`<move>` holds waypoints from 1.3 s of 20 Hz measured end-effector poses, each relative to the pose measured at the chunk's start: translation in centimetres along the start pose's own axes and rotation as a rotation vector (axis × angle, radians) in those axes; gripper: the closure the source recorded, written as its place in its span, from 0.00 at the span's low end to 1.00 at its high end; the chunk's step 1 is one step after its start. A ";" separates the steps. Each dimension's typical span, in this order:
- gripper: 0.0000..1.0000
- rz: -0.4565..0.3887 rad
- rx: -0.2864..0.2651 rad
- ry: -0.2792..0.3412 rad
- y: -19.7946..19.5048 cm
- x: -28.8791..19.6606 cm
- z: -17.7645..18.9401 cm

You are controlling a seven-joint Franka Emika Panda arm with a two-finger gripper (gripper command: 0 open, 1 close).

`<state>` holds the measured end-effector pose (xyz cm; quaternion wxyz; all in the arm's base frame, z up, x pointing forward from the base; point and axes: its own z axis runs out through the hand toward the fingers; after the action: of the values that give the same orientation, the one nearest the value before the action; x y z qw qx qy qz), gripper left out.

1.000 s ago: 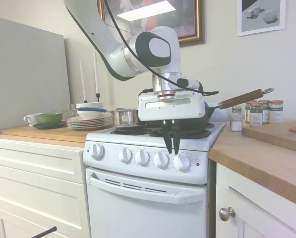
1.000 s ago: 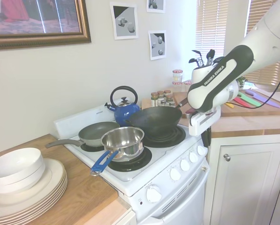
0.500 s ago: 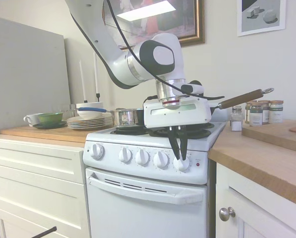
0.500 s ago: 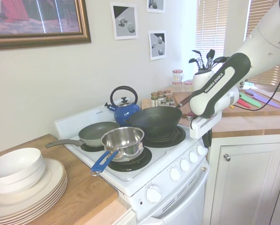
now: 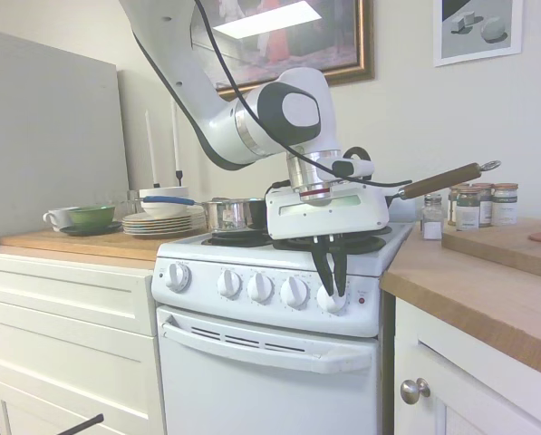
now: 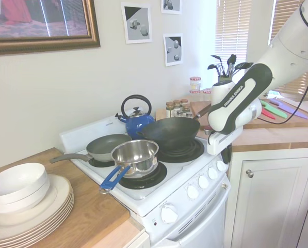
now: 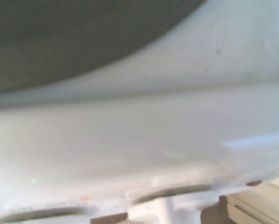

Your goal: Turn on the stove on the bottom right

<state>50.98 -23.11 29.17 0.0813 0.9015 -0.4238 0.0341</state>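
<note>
First exterior view, gripper: my gripper (image 5: 332, 292) points down at the stove's front panel, its dark fingers (image 5: 323, 267) closed to a narrow gap on the rightmost knob (image 5: 332, 299).
First exterior view, stove: the stove (image 5: 270, 362) stands between cream drawers (image 5: 66, 344) on the left and a wooden counter (image 5: 483, 290) on the right; white body, five round knobs in a row, small red light (image 5: 362, 300) right of my knob.
Second exterior view, gripper: my gripper (image 6: 226, 156) hangs at the stove's (image 6: 159, 204) near right corner, fingers mostly hidden behind the wrist.
Second exterior view, stovetop: steel pot (image 6: 135, 155), grey pan (image 6: 106, 147), black wok (image 6: 170, 133), blue kettle (image 6: 136, 120) sit on the burners.
Wrist view: blurred white stove surface (image 7: 139, 140) close up, dark curve above.
</note>
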 end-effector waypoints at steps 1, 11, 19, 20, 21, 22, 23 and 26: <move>1.00 0.000 0.001 0.002 -0.1 0.0 -0.1; 1.00 0.003 0.006 0.008 -1.0 -0.2 -0.5; 1.00 0.015 0.010 0.011 -1.2 -0.3 -0.8; 1.00 0.016 0.010 0.011 -1.2 -0.3 -0.8; 1.00 0.017 0.010 0.011 -1.2 -0.4 -0.8; 1.00 0.018 0.009 0.011 -1.2 -0.4 -0.8; 1.00 0.019 0.009 0.010 -1.2 -0.4 -0.8; 1.00 0.018 0.010 0.008 -1.3 -0.7 -0.8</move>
<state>51.57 -21.61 29.70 0.0783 0.8978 -0.4315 0.0407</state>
